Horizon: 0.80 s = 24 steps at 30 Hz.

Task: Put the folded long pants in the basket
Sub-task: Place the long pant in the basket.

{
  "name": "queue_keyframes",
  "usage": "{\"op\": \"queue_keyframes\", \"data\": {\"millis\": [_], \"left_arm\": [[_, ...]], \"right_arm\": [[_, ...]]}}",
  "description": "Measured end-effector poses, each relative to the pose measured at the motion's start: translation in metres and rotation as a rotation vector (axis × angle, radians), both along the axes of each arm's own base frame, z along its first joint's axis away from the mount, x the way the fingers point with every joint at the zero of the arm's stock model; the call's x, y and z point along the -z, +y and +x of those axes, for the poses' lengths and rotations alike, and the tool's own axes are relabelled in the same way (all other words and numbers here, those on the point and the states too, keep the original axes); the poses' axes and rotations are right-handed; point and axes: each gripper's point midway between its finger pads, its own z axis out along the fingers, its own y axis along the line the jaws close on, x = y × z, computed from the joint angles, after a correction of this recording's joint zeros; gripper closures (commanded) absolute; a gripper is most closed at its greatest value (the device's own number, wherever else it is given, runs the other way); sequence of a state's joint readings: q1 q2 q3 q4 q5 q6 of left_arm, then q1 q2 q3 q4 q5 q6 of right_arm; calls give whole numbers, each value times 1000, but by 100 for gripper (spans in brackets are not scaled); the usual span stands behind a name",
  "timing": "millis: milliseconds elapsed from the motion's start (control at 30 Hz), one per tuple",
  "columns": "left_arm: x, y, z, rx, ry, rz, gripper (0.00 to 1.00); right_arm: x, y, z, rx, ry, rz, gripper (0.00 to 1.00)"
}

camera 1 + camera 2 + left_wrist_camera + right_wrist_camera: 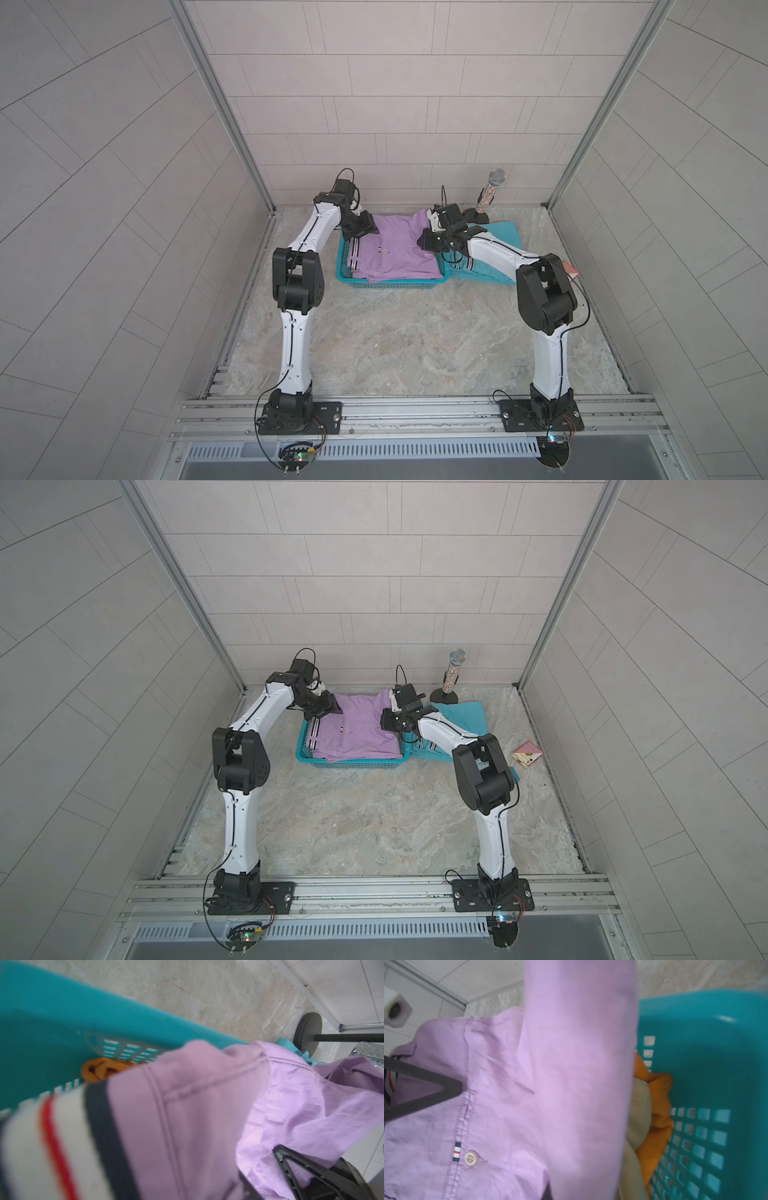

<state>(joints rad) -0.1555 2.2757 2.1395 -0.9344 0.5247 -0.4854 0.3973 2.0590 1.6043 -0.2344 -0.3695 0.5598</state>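
Lilac pants (395, 249) lie on top in the basket (390, 284), over the orange pair (658, 1105) and the tan pair (639, 1105). The far right corner is bunched up next to the right claw (426, 243). The left claw (369, 227) is at the far left corner, by the striped trim (356, 255).

Cloth partly hides the jaws in both wrist views and the top views are too coarse, so I can't tell whether either claw is spread or pinching fabric.

Step looks like set-down and let go. To do it well:
- Spread both claws fully before lifting.
- Lift straight up so nothing snags and drags the fold open.
- Make sure the raised corner drops inside the rim, not over it.

Long axis seems to run left-right, along the basket's long side. The trim end points toward the left arm, buttoned pocket up.

Light blue pair (498, 235) lies on the surface (395, 340) just right of the basket, partly under the right arm. Likely next.
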Motion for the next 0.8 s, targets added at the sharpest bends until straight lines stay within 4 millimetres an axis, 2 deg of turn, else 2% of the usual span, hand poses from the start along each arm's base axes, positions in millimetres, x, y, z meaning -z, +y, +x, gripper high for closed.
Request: {"op": "queue_keyframes", "data": {"millis": [100, 200, 267, 300, 333, 367, 400, 433, 500, 533, 600, 667, 800], "left_arm": [[-21, 1, -3, -3, -39, 7, 5], [-59, 5, -11, -7, -108, 21, 7], [-89, 9, -19, -14, -162, 36, 22], [-106, 12, -25, -21, -192, 46, 42], [-122, 15, -32, -33, -219, 49, 69], [-133, 18, -39, -46, -235, 52, 85], [-144, 20, -49, -57, -250, 59, 92], [-151, 22, -60, -64, -260, 65, 94], [-156, 20, -79, -69, -268, 65, 95], [-153, 17, -88, -67, -266, 57, 95], [-136, 7, -102, -64, -242, 33, 97], [-108, -2, -107, -60, -191, 17, 100], [-30, -15, -103, -50, -45, 7, 100]], "right_arm": [[-9, -4, -6, 2, -2, -22, 54], [-40, -10, -14, 4, -38, -51, 52], [-70, -12, -19, 6, -90, -62, 52], [-88, -13, -23, 5, -123, -64, 54], [-107, -13, -29, 3, -157, -61, 56], [-122, -12, -35, -1, -183, -57, 57], [-138, -10, -42, -8, -210, -48, 58], [-150, -7, -48, -17, -230, -40, 58], [-160, 0, -60, -36, -249, -27, 59], [-158, 4, -65, -45, -246, -24, 59], [-140, 10, -73, -63, -208, -32, 62], [-105, 14, -78, -76, -133, -54, 63], [-21, 17, -80, -90, 50, -110, 64]]}}
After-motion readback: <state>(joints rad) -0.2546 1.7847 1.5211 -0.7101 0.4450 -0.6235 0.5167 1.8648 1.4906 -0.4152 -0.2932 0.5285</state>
